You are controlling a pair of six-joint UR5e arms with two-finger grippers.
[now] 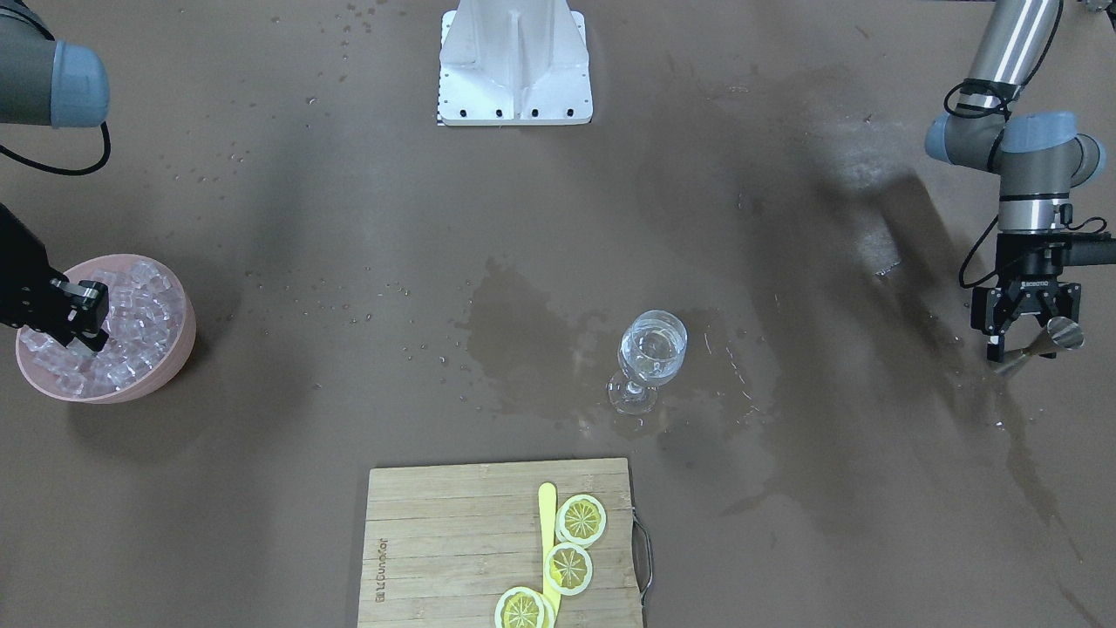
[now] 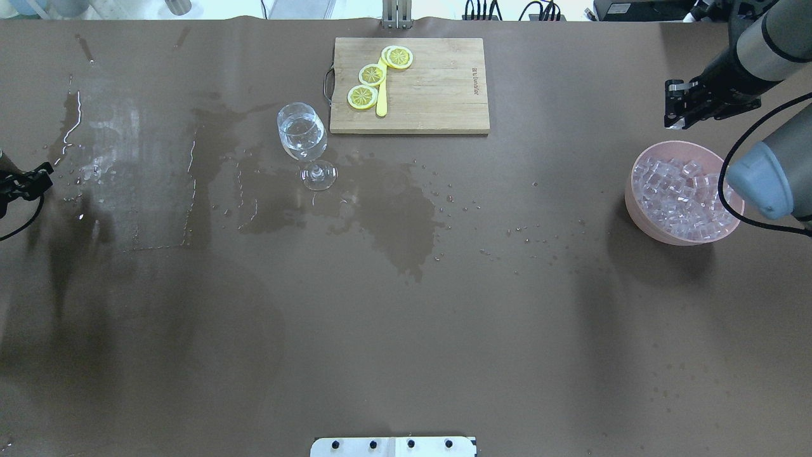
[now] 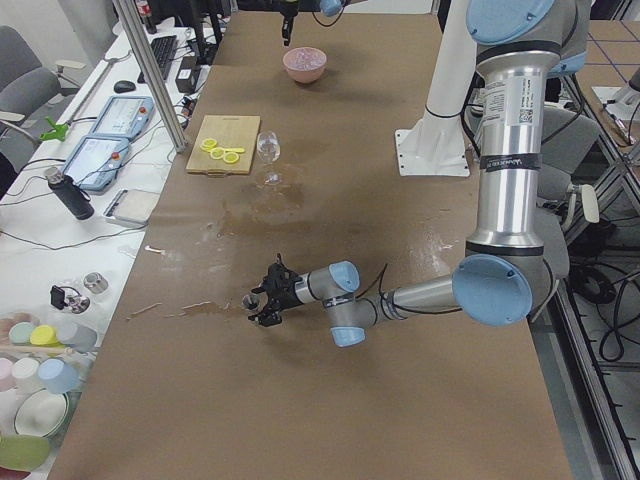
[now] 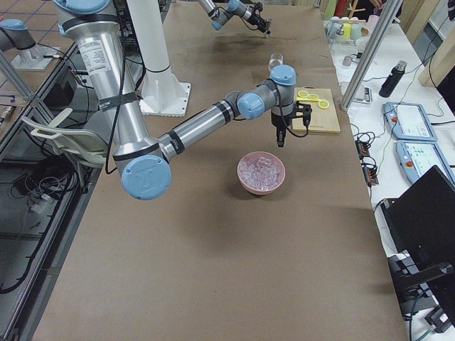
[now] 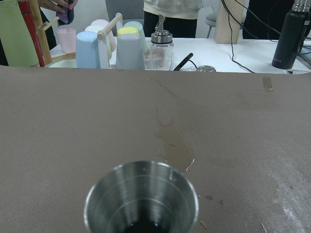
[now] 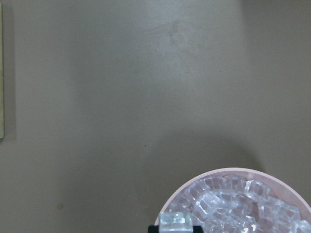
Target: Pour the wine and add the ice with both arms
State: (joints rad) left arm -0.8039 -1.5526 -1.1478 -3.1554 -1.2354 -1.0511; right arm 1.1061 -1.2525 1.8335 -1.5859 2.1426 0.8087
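Fingers [image 1: 92,307] of our right gripper [image 1: 87,324]: clamped on one ice cube [image 6: 175,221], held just above the pink bowl [image 1: 161,377], presumably for carrying to the glass [image 1: 652,384]. Left gripper [image 1: 1034,336]: grasping the jigger [image 1: 1062,334], parked well aside, we judge, to clear the way. Wine [image 1: 654,344]: already in the glass. Other ice [image 6: 233,204]: heaped in the bowl.

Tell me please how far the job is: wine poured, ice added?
Done: the glass holds clear wine; the left end effector holds the jigger aside. In hand: the right end effector grips one ice cube over the pink bowl. Left: carry it to the glass and drop it.
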